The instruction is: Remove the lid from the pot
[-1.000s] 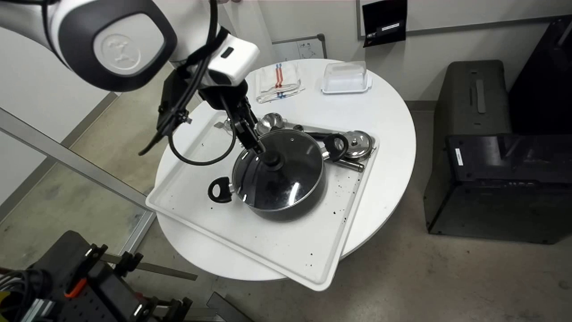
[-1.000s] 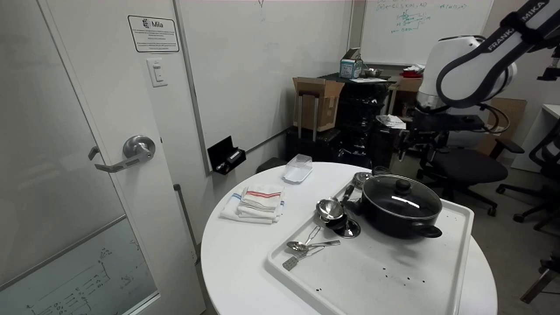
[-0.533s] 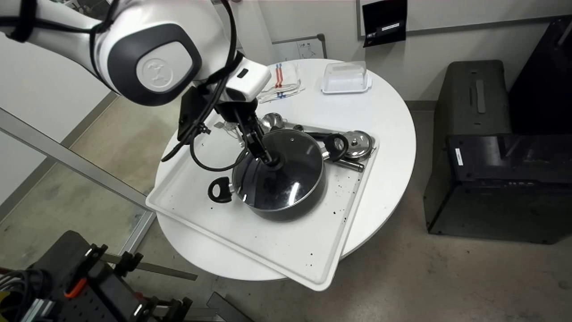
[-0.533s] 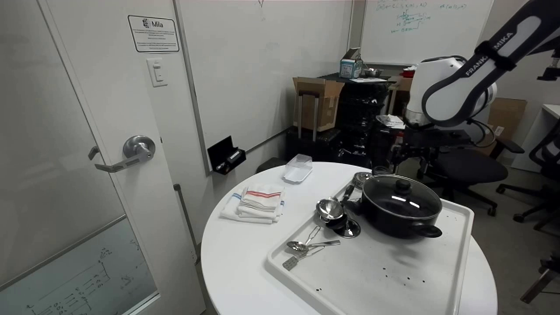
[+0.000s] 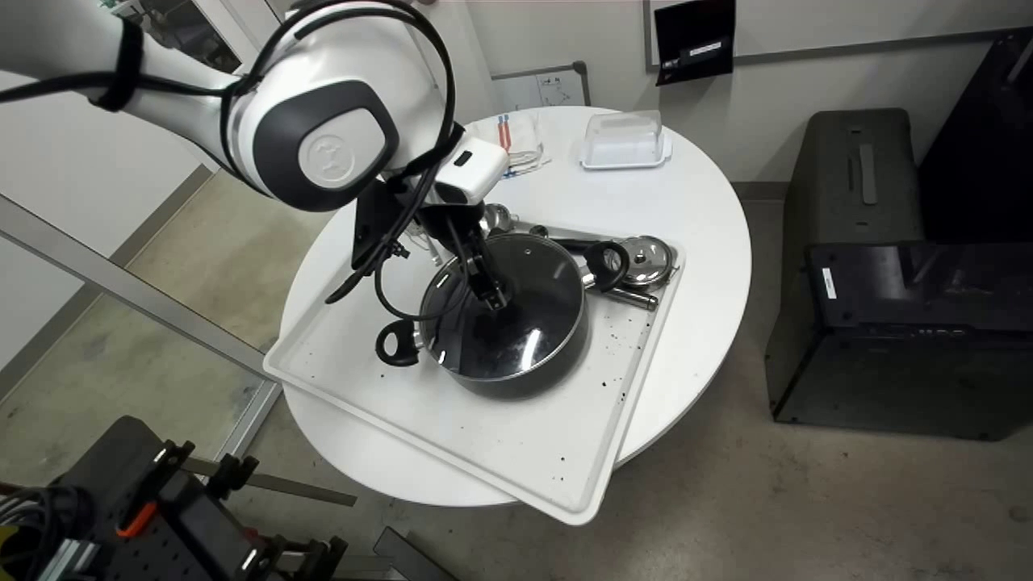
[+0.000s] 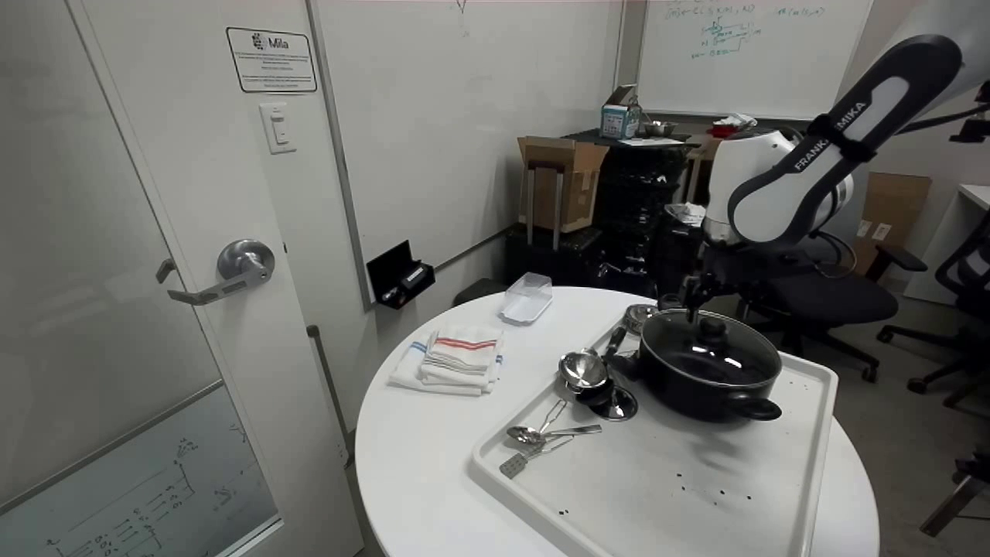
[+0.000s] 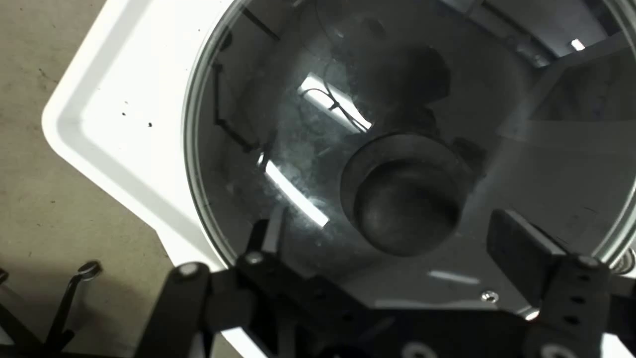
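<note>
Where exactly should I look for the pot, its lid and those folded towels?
Pot (image 6: 696, 400): in an exterior view, on its side wall.
Lid (image 7: 407, 209): in the wrist view, on its knob.
Towels (image 6: 462, 360): in an exterior view, on the folded top.

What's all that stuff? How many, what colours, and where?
Round table: 1, white, in both exterior views.
Rectangular shallow tray: 1, white, on the table.
Round shallow pot: 1, black, on the tray.
Round glass lid: 1, clear, on the pot.
Small metal kitchenware: several pieces, silver, on the tray.
Folded striped cloths: count unclear, mostly white, on the table.
Rectangular plastic box: 1, clear, on the table.
Open cardboard box: 1, brown, beyond the table.
Wheeled office chairs: at least 2, black, beyond the table.
Big boxy cases: several, dark, near the table.
Flat whiteboards: at least 2, white, beyond the table.
Robot arm: 1, white and black, over the table.
Two-fingered gripper: 1, black, open, over the lid.
</note>
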`<state>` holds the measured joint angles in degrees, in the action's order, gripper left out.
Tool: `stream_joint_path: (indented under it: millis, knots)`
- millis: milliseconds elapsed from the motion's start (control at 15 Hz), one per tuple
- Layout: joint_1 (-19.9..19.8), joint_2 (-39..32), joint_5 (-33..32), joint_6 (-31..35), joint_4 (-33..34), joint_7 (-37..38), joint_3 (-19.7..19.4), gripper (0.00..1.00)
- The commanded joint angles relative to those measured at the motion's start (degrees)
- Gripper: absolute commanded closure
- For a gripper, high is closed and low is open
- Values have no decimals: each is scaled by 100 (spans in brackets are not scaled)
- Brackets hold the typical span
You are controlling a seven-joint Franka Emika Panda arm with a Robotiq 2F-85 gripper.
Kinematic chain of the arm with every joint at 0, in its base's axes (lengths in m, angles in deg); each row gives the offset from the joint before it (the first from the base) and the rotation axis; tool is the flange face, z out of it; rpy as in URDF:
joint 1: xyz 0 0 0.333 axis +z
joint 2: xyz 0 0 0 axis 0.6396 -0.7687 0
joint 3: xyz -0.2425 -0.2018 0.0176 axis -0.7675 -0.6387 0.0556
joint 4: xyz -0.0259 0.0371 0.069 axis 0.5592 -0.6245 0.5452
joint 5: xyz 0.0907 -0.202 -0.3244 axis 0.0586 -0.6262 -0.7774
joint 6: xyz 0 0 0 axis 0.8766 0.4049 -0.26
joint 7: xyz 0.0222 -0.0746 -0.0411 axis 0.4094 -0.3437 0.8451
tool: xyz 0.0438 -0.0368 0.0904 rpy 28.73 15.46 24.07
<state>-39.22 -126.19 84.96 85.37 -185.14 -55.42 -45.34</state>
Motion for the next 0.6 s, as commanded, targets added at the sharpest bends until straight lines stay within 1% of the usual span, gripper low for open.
stream_joint_path:
  millis: [0, 133, 200, 267, 333, 400, 533]
  knots:
    - [135, -186, 91, -59, 205, 51, -137, 0]
    - [139, -199, 96, -78, 212, 40, -144, 0]
    - [141, -201, 96, -73, 209, 33, -146, 3]
    - [139, -197, 100, -78, 208, 24, -143, 10]
    - [133, -178, 104, -74, 190, 0, -130, 28]
    - [131, -165, 109, -84, 180, -5, -124, 32]
    - [134, -132, 111, -97, 150, -21, -112, 45]
